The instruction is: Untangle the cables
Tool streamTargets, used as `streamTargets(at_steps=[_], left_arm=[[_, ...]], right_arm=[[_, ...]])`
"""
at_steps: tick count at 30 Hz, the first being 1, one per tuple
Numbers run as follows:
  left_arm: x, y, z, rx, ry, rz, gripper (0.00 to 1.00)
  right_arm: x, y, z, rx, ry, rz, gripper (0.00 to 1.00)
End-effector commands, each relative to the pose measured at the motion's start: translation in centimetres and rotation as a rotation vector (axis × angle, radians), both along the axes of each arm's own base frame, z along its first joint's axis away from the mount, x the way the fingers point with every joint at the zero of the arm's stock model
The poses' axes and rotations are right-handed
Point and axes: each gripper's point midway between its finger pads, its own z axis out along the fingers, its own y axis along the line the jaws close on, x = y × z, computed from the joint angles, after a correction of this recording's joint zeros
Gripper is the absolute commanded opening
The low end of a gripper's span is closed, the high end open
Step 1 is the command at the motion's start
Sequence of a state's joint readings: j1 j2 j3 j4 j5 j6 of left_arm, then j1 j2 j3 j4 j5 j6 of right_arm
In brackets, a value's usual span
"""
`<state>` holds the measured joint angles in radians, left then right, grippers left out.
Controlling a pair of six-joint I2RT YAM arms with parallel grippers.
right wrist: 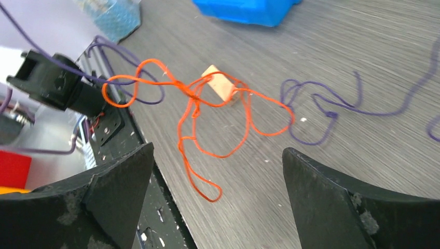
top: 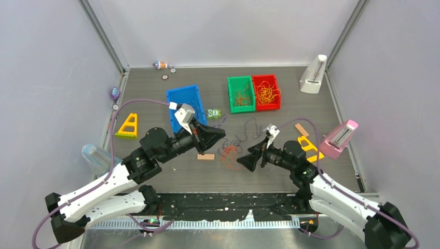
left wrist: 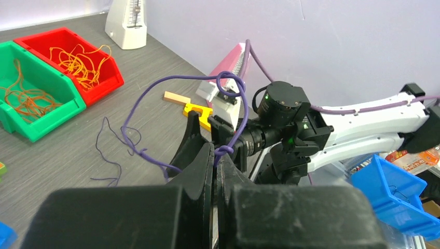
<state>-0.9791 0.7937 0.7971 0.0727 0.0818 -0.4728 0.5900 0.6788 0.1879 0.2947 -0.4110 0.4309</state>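
Note:
A thin purple cable (top: 248, 129) trails across the dark table between the two grippers. An orange cable (top: 230, 154) hangs in a loose tangle, caught up with it. My left gripper (top: 222, 136) is shut on the purple cable (left wrist: 228, 78), pinched at a knot between the fingertips in the left wrist view (left wrist: 216, 153); the strand loops up and trails down to the table. My right gripper (top: 243, 162) is open and empty, pointing nearly level at the orange cable (right wrist: 207, 114), with the purple cable (right wrist: 321, 111) lying to its right. The right gripper (right wrist: 218, 149) touches neither.
A green bin (top: 241, 93) and a red bin (top: 266, 92) hold orange strands at the back. A blue bin (top: 185, 104) stands behind the left gripper. A wooden block (top: 205, 156), yellow stand (top: 128, 126), white metronome (top: 313, 75), pink metronome (top: 340, 137) and plastic bottle (top: 96, 155) stand around.

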Motion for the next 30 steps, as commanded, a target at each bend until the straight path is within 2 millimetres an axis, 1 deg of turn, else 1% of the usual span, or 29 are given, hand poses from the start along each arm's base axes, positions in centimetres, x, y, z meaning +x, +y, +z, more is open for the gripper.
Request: streamTargets(at_steps=[1, 2, 3, 5, 6, 7, 8, 9, 10, 11, 12, 13, 14, 15, 16, 17, 18, 19, 20, 21, 22, 23, 24, 25, 26, 27, 28, 29, 30], left_arm=[[-0.3, 0.0, 2.2, -0.041, -0.015, -0.016, 0.0], [-0.2, 0.0, 2.3, -0.043, -0.016, -0.013, 0.0], [-0.2, 0.0, 2.5, -0.043, -0.017, -0.014, 0.0], [-0.3, 0.0, 3.0, -0.046, -0.018, -0.018, 0.0], [-0.3, 0.0, 3.1, -0.041, -0.016, -0.02, 0.0], [-0.4, -0.1, 3.4, -0.039, -0.017, -0.024, 0.0], [-0.4, 0.0, 3.6, -0.036, -0.019, -0.026, 0.0], [-0.4, 0.0, 3.7, -0.032, -0.019, -0.023, 0.0], [-0.3, 0.1, 4.0, -0.029, -0.024, -0.016, 0.0], [-0.1, 0.2, 3.9, -0.015, -0.021, -0.007, 0.0], [0.0, 0.4, 4.0, -0.002, -0.026, 0.003, 0.0], [0.2, 0.8, 4.0, 0.011, -0.032, 0.02, 0.0], [0.5, 1.4, 4.6, 0.022, -0.048, 0.045, 0.0], [1.1, 2.2, 4.6, 0.046, -0.054, 0.08, 0.0], [1.7, 3.1, 4.6, 0.074, -0.054, 0.117, 0.0], [2.5, 4.1, 4.7, 0.098, -0.047, 0.165, 0.0], [3.6, 5.3, 4.4, 0.126, -0.029, 0.224, 0.0], [4.8, 6.7, 4.1, 0.151, -0.007, 0.292, 0.0], [5.9, 8.3, 3.7, 0.17, 0.024, 0.365, 0.0], [7.1, 10.0, 3.3, 0.179, 0.055, 0.441, 0.0], [8.0, 11.5, 3.0, 0.181, 0.077, 0.505, 0.0], [8.9, 12.9, 2.7, 0.175, 0.095, 0.566, 0.0], [9.5, 14.2, 2.3, 0.167, 0.112, 0.618, 0.0], [10.2, 15.3, 2.2, 0.155, 0.122, 0.661, 0.0], [10.8, 15.9, 2.1, 0.143, 0.125, 0.683, 0.0], [11.3, 16.3, 1.9, 0.135, 0.13, 0.692, 0.0], [11.7, 16.1, 1.7, 0.129, 0.137, 0.682, 0.0], [12.3, 15.8, 1.2, 0.134, 0.148, 0.674, 0.0], [12.9, 15.5, 0.8, 0.142, 0.158, 0.671, 0.0]], right_arm=[[1.4, 3.0, 5.3, 0.023, -0.234, 0.055, 0.95], [1.6, 3.8, 5.2, 0.004, -0.228, 0.071, 0.92], [2.0, 4.4, 5.1, -0.018, -0.229, 0.083, 0.86], [2.2, 5.3, 4.5, -0.048, -0.218, 0.107, 0.8], [2.0, 5.8, 4.3, -0.053, -0.22, 0.124, 0.77], [1.9, 6.4, 3.7, -0.069, -0.204, 0.14, 0.71], [2.1, 6.6, 3.5, -0.076, -0.201, 0.135, 0.67], [2.0, 7.0, 2.9, -0.089, -0.187, 0.141, 0.57], [2.0, 7.2, 2.7, -0.093, -0.18, 0.141, 0.51], [2.2, 7.3, 2.1, -0.105, -0.168, 0.132, 0.37], [2.3, 7.2, 1.9, -0.106, -0.153, 0.117, 0.29], [3.0, 6.7, 1.5, -0.118, -0.145, 0.062, 0.17], [3.3, 6.2, 1.1, -0.122, -0.124, 0.025, 0.12], [4.1, 4.9, 0.4, -0.151, -0.108, -0.061, 0.07], [4.5, 4.2, 0.1, -0.159, -0.083, -0.114, 0.06], [5.3, 2.1, -0.9, -0.211, -0.054, -0.23, 0.06], [5.6, 1.1, -1.3, -0.213, -0.015, -0.299, 0.06], [5.9, -1.2, -2.4, -0.264, 0.017, -0.405, 0.05], [5.8, -2.1, -2.3, -0.246, 0.048, -0.461, 0.05], [5.6, -4.3, -4.0, -0.316, 0.085, -0.544, 0.05], [5.4, -5.3, -4.2, -0.3, 0.126, -0.607, 0.05], [5.0, -7.9, -5.8, -0.375, 0.165, -0.699, 0.05], [4.8, -8.8, -5.5, -0.335, 0.196, -0.758, 0.05], [4.4, -10.7, -6.5, -0.356, 0.241, -0.848, 0.05], [4.4, -11.8, -6.1, -0.331, 0.243, -0.896, 0.05], [4.1, -12.5, -6.4, -0.331, 0.258, -0.919, 0.05], [4.1, -12.9, -5.8, -0.296, 0.248, -0.94, 0.05], [3.9, -13.3, -5.7, -0.289, 0.247, -0.951, 0.05], [4.1, -13.6, -4.9, -0.256, 0.226, -0.966, 0.05]])
